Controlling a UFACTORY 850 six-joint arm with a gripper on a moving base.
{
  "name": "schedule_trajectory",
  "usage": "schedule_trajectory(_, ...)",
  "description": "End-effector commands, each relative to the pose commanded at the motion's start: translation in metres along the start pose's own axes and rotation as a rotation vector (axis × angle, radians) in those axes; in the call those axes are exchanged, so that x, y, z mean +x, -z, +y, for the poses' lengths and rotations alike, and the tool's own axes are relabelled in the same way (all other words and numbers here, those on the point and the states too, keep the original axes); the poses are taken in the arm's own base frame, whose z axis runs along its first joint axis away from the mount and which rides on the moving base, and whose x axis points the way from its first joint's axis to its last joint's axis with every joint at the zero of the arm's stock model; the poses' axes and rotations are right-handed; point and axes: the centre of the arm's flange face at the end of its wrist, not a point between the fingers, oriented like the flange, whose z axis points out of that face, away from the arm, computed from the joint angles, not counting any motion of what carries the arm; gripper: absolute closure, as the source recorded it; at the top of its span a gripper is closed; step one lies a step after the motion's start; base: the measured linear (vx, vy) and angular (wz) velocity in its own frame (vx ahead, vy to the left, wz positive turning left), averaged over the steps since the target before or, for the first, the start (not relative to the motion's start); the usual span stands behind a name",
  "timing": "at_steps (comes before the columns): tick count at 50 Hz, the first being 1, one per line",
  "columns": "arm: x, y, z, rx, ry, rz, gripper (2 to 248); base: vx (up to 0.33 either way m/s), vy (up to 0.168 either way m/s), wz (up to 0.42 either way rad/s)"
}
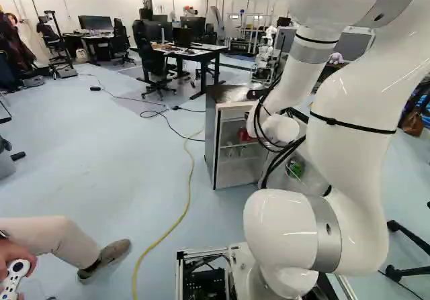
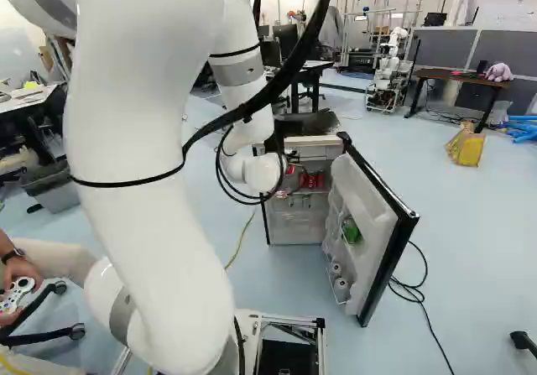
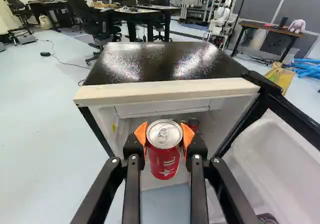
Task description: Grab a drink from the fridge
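Hand [image 2: 291,179] clamped round red can [image 3: 164,159], upright between orange pads [image 3: 140,133].

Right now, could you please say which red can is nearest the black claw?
The star-marked red metal can, gripped in the claw; the other red cans are farther back.

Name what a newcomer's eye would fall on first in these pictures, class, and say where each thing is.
Probably the huge, glossy white jointed arm, filling much of both base views. In the wrist view, it would be the red metal can, gripped between orange-padded black jaws before the open, black-topped fridge.
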Motion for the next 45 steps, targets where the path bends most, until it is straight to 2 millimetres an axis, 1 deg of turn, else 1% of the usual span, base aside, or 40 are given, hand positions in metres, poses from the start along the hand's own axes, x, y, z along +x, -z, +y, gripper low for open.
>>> schedule_trajectory(45,0.029,0.026,0.0,-0.017,0.019,-0.031,157,0.0,0.0,0.0)
